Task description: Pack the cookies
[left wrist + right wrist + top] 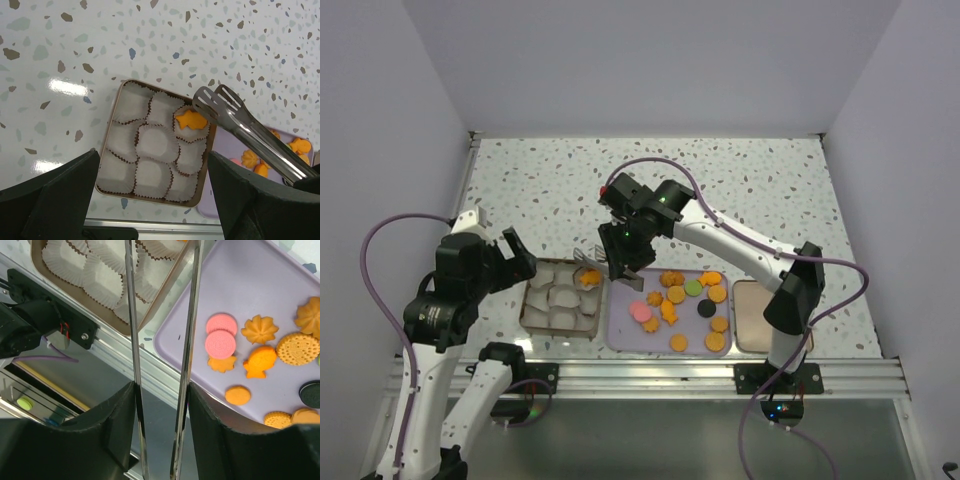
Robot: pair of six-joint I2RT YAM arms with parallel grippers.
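Observation:
Several cookies [680,300], mostly orange plus pink, green and black, lie on a purple tray [623,332]. One orange fish cookie [192,121] sits in a paper cup in the far right corner of the brown box [150,199]. My right gripper [625,260] is shut on metal tongs [192,315]. The tong arms are apart and empty, with their tips [212,97] over the box beside the fish cookie. My left gripper [152,157] is open and empty, hovering near the box's far left corner. Pink cookies [220,337] lie near the tray's [240,285] left side.
The box holds several white paper cups [150,142]; all but one are empty. A tan lid [752,315] lies right of the tray. A metal rail [650,375] runs along the near table edge. White walls enclose the speckled table.

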